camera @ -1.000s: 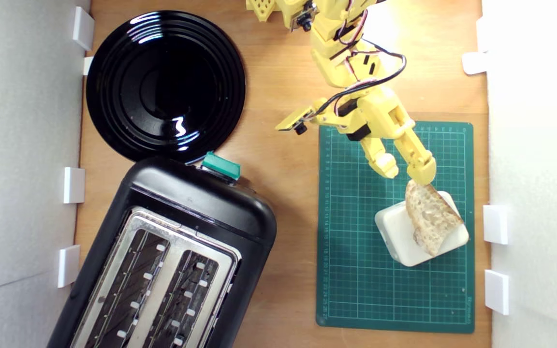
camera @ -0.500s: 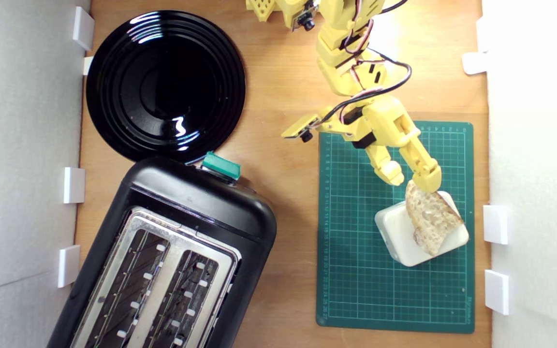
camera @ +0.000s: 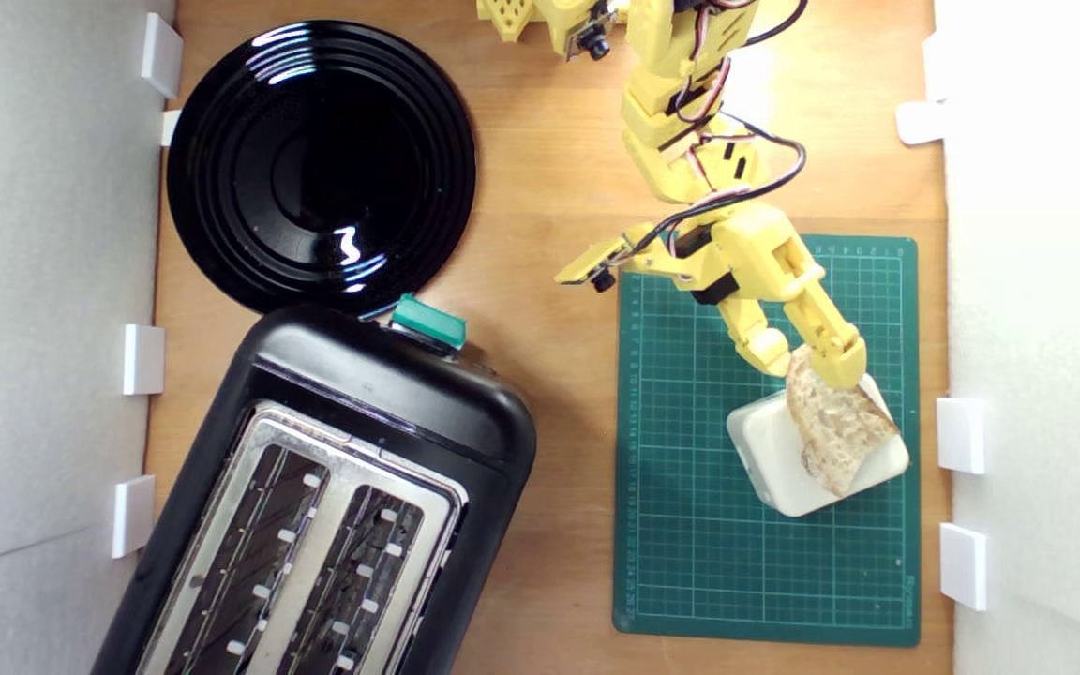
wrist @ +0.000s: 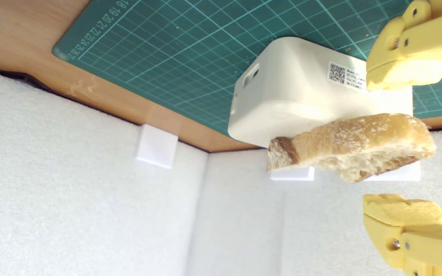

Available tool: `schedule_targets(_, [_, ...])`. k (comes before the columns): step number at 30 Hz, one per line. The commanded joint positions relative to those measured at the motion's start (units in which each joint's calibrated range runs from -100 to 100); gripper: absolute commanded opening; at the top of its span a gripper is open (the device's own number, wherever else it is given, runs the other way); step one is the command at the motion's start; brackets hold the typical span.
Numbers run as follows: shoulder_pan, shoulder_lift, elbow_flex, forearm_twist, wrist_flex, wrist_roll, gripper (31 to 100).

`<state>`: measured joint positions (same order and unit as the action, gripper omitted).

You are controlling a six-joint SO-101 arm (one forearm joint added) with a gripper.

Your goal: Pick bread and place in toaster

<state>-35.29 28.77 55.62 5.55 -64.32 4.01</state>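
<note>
The bread [camera: 835, 427], a wedge with pale holey crumb and tan crust, leans on a cream rounded block [camera: 774, 459] on the green cutting mat. My yellow gripper [camera: 807, 361] stands open with one finger on each side of the slice's near tip. In the wrist view the bread [wrist: 355, 147] lies between the two fingertips [wrist: 403, 73] with a gap to each. The black toaster [camera: 334, 506], silver-topped with two slots and a green lever knob [camera: 427, 321], stands at the exterior view's lower left.
A round black plate [camera: 320, 164] lies at the exterior view's upper left. The green mat [camera: 690, 525] covers the right part of the wooden table. White foam walls with small white blocks [camera: 960, 434] border both sides.
The gripper has moved toward the bread, from just short of its tip to having its open fingers on either side of the tip. The bread and block have not moved.
</note>
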Motion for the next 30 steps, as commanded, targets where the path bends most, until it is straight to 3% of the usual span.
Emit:
schedule_targets(1, [-0.6, -0.9, -2.6, -0.4, 0.0, 0.4, 89.1])
schedule_targets(16, [-0.6, 1.3, -5.2, -0.4, 0.1, 0.4, 88.4])
schedule_targets(21, [-0.6, 1.4, -5.2, -0.4, 0.1, 0.4, 78.5])
schedule_targets(30, [-0.6, 1.3, -5.0, -0.4, 0.1, 0.4, 67.1])
